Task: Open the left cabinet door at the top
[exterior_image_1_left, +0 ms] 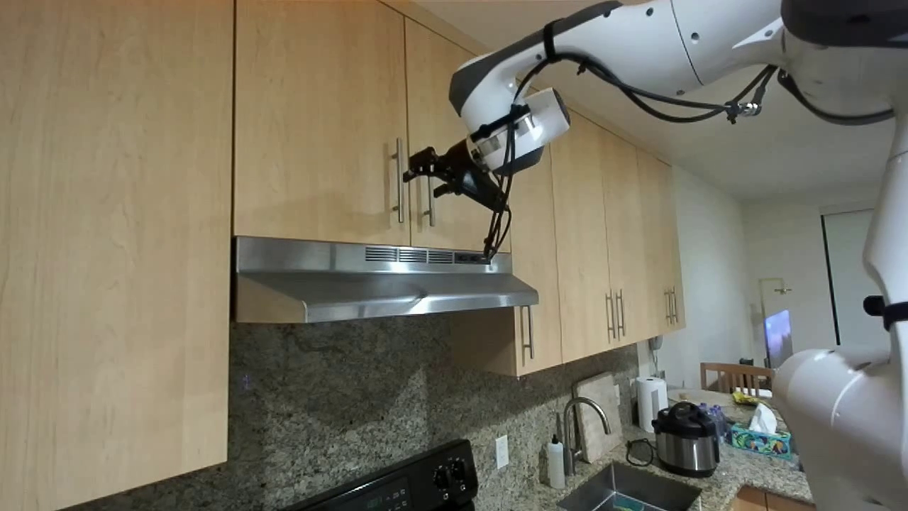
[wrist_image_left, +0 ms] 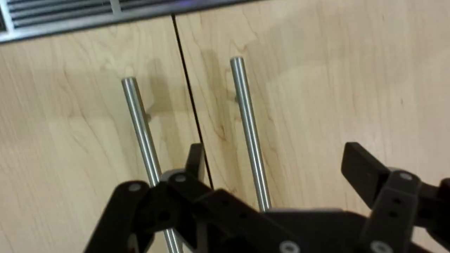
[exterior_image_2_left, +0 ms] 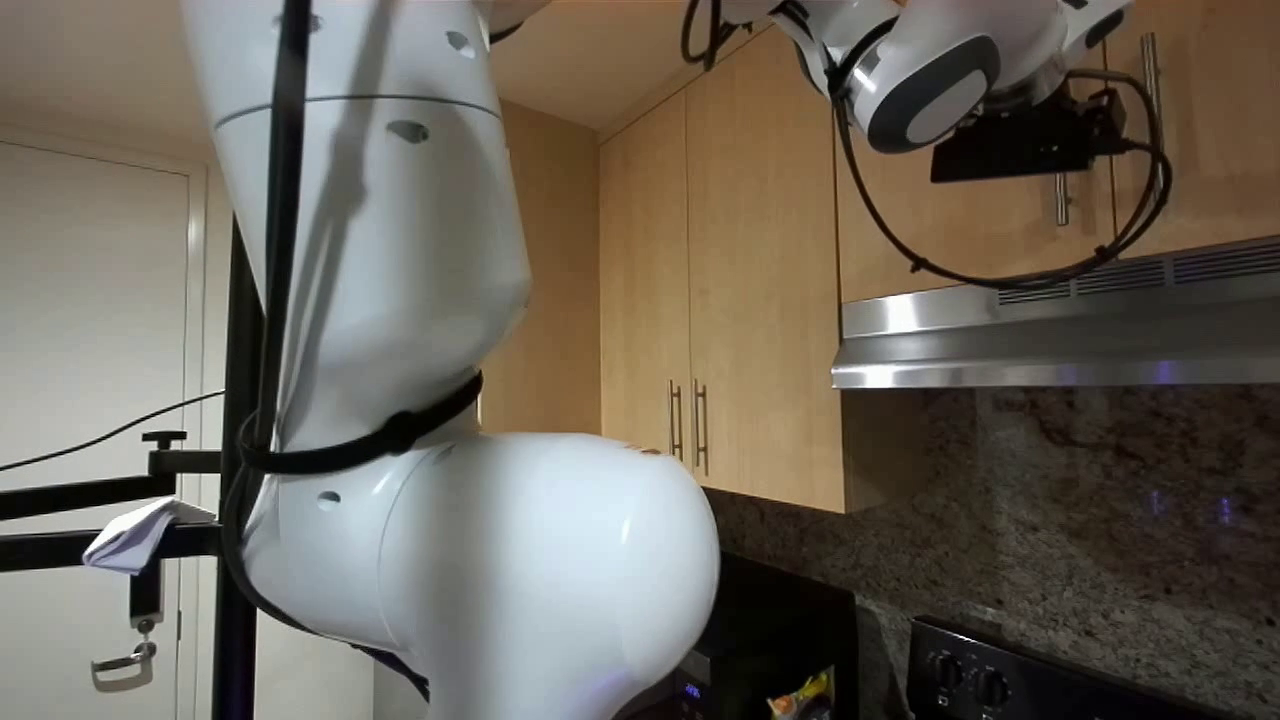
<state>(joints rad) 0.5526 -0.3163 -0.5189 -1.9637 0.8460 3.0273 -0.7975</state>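
Note:
The left cabinet door is a short light-wood panel above the range hood and looks shut. It shows in both exterior views. Its vertical steel bar handle runs along its right edge. My gripper is open and empty in front of the handles. The wrist view is upside down, so the left door stands on the right there. Its handle shows between my open fingers; how far they are from it I cannot tell. The handle's far end is hidden behind the gripper.
The twin door has its handle close beside, partly behind a finger. The steel hood juts out below the doors. Tall doors flank the hood. A cable loop hangs from the wrist. The stove is below.

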